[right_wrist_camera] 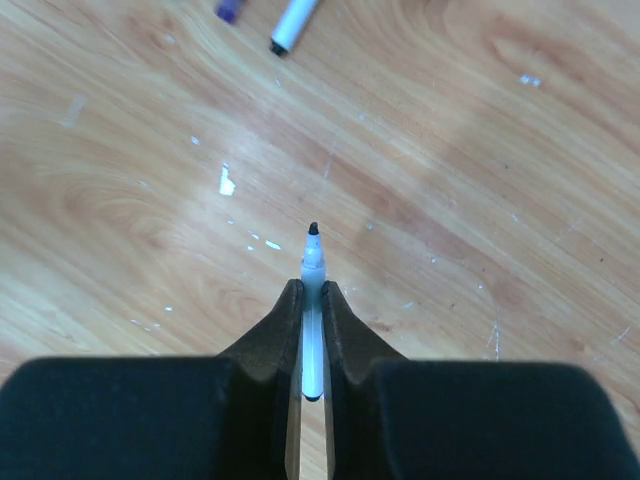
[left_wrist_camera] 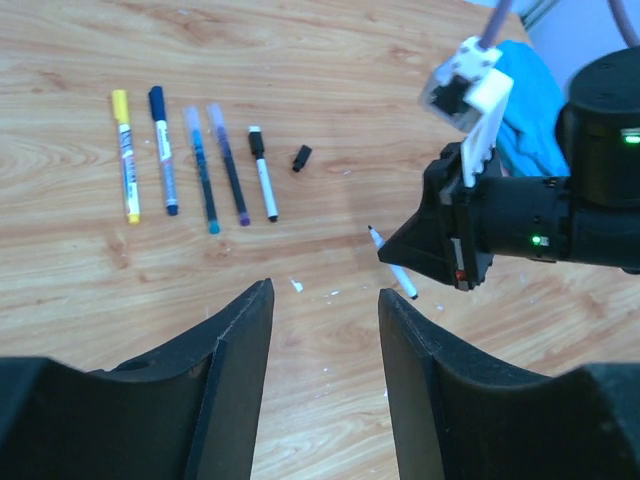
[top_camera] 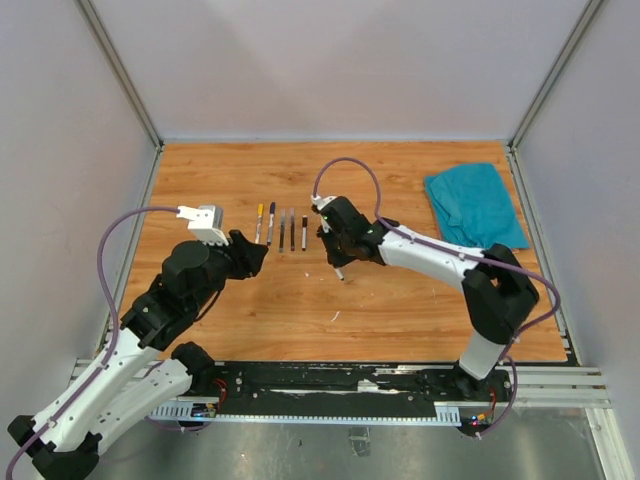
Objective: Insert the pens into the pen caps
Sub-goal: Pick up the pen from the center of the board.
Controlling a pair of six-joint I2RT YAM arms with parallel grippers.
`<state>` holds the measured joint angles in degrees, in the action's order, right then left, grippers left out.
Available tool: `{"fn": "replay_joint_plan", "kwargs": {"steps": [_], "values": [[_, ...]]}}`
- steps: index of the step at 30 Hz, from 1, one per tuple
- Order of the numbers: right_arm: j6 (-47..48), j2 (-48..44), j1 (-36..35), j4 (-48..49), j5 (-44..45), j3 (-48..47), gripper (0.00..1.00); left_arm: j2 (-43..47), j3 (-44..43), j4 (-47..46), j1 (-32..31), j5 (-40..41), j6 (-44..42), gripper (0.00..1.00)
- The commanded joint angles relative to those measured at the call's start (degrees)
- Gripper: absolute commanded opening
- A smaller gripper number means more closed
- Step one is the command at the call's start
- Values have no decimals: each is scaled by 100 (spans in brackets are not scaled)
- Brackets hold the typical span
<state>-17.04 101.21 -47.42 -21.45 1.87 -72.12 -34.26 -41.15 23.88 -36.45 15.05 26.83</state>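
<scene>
**Right gripper clamped on a bare-tipped pen; left gripper open and empty**

The right gripper [right_wrist_camera: 311, 291] has its fingers pressed together on the barrel of an uncapped pen [right_wrist_camera: 313, 258]. The pen's dark tip sticks out past the fingertips towards the wooden table [top_camera: 400, 320]. Whether the tip touches the wood cannot be told.

The left gripper [left_wrist_camera: 325, 290] hovers at the left with its fingers well apart and nothing between them, facing the right gripper across a bare patch of wood.

A row of five pens [left_wrist_camera: 201, 170] lies side by side on the table, just beyond and between the two grippers. From left to right their caps are yellow, dark blue, two clear and black.

A loose black cap [left_wrist_camera: 301, 157] lies just right of the row, apart from it and near the right gripper.

A blue cloth [top_camera: 475, 205] lies at the far right of the table.
</scene>
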Motion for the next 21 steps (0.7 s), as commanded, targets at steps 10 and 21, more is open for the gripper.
{"fn": "replay_joint_plan", "kwargs": {"steps": [10,21], "values": [[-1652,-2371,551,3486,-1236,2524,1,-702,721,-2285,-1131,-501,683,54],[-3568,-3065,715,5633,-1852,3657,1,-1331,986,-3469,-1505,-619,718,56]]}}
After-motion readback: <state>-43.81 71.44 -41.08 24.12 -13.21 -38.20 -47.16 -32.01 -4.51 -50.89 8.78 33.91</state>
